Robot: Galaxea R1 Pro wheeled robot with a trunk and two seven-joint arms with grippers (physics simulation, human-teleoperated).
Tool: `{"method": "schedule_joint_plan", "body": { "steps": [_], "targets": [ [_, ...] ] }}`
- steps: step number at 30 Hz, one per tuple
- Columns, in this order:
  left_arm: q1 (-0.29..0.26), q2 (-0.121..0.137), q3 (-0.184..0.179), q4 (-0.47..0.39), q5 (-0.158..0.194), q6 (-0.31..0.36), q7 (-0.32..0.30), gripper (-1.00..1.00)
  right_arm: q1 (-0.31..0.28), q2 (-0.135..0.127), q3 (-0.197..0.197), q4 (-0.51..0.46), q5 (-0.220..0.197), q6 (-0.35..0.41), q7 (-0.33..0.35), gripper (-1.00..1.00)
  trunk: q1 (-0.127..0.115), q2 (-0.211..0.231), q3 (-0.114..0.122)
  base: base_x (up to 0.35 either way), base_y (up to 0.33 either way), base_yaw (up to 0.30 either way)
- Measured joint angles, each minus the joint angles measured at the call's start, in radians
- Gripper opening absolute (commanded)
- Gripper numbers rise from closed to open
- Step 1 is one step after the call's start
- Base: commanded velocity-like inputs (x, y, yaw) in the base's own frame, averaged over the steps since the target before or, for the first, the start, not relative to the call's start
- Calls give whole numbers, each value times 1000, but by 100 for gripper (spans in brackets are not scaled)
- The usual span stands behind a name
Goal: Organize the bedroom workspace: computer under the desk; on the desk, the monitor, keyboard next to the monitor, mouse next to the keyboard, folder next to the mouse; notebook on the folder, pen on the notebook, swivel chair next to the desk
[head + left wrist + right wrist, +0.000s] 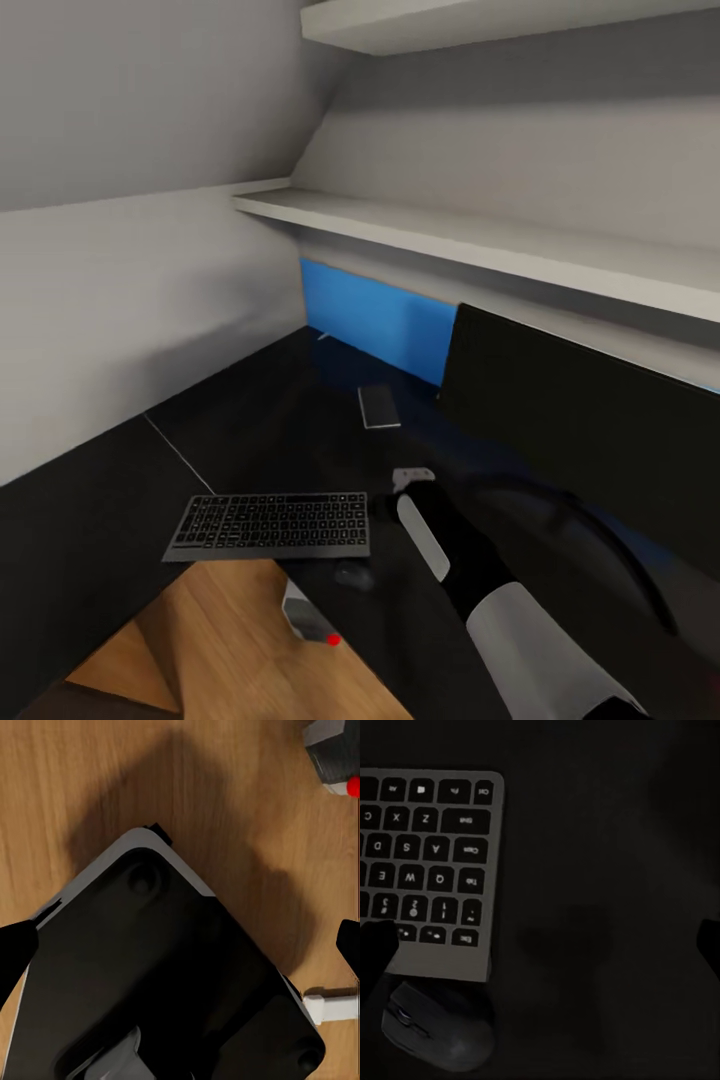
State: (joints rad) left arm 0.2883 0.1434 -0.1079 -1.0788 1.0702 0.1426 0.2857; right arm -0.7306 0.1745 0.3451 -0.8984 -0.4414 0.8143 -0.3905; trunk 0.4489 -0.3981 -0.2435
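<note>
Looking down from the head camera, I see the desk (pixel 250 420) running into the corner, its blue back panel (pixel 380 320) at centre under the white shelves (pixel 480 240). The keyboard (pixel 270 525) lies flat at lower left of centre, close to the desk's front edge. The mouse (pixel 355 576) sits just beside the keyboard's lower right corner, very dark against the top. The monitor (pixel 590 440) stands at the right of the frame, its curved stand (pixel 610 540) sweeping down in front of it. A small dark notebook (pixel 379 406) lies flat at centre, well back from the keyboard, near the blue panel. My right arm (pixel 480 580) reaches up from the lower right, between the monitor and the mouse.

In the right wrist view my right hand (pixel 544 945) hovers over bare desk, its dark fingertips (pixel 709 945) well apart with nothing between them; the keyboard (pixel 427 870) is at upper left and the mouse (pixel 435 1027) at lower left, touching or nearly touching the keyboard's corner, I cannot tell which.

In the left wrist view my left hand (pixel 187 945) is spread wide, gripping nothing, above the robot's dark base (pixel 157 975) and the wood floor (pixel 90 787). The computer (pixel 334 754) shows at upper right with its red dot, and it peeks out below the desk edge (pixel 305 615) in the head view.
</note>
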Motion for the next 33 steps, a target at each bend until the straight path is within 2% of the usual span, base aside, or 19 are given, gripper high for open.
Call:
{"method": "schedule_joint_plan", "body": {
  "steps": [9, 19, 28, 33],
  "targets": [
    [0, 1, -3, 0, -1, -16, -1, 100, -14, 0, 0, 40, -3, -4, 0, 100, 0, 0, 0, 85, 22, 0],
    [-1, 1, -3, 0, 0, -17, -1, 100, -65, 0, -1, 178, -47, -94, 0, 100, 0, 0, 0, 6, 2, 0],
    [-2, 0, -3, 0, 0, -17, -2, 100, -77, 0, -2, 207, -63, -113, -6, 100, 0, 0, 0, 0, 0, 0],
    [-2, 0, -3, 1, 0, -16, -2, 100, -78, 0, -2, 209, -66, -115, -43, 100, 0, 0, 0, 0, 0, 0]
  ]
}}
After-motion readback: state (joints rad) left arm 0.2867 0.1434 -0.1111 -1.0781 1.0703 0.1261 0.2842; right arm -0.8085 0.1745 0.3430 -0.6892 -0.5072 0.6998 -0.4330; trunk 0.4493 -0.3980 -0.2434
